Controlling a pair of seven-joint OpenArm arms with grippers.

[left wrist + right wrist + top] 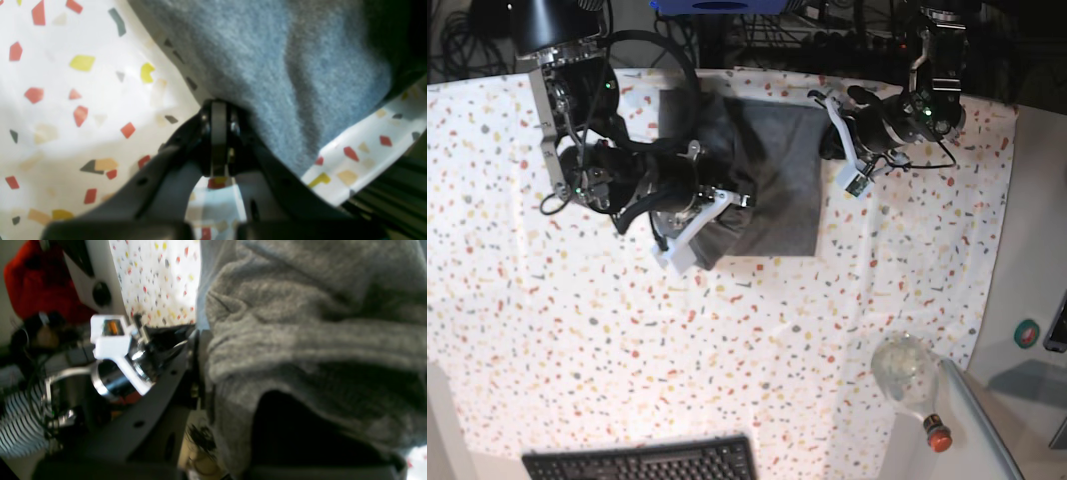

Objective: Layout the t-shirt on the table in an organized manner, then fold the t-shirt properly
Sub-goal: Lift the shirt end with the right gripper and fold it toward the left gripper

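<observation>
The grey t-shirt [779, 170] lies at the far middle of the table [727, 340], partly doubled over, with a darker bunched fold on its left side. My right gripper [735, 200] sits over that fold. In the right wrist view the right gripper [199, 340] is shut on the t-shirt [300, 333], whose fabric is bunched in thick ridges beside the fingers. My left gripper [825, 140] is at the shirt's right edge. In the left wrist view the left gripper [218, 108] is shut, pinching the edge of the t-shirt [267, 66] just above the flecked cloth [66, 100].
A clear bottle [909, 375] with a red cap lies at the table's near right corner. A black keyboard [637, 462] sits at the near edge. A plain grey side surface [1032, 250] runs along the right. Cables and equipment crowd the far edge.
</observation>
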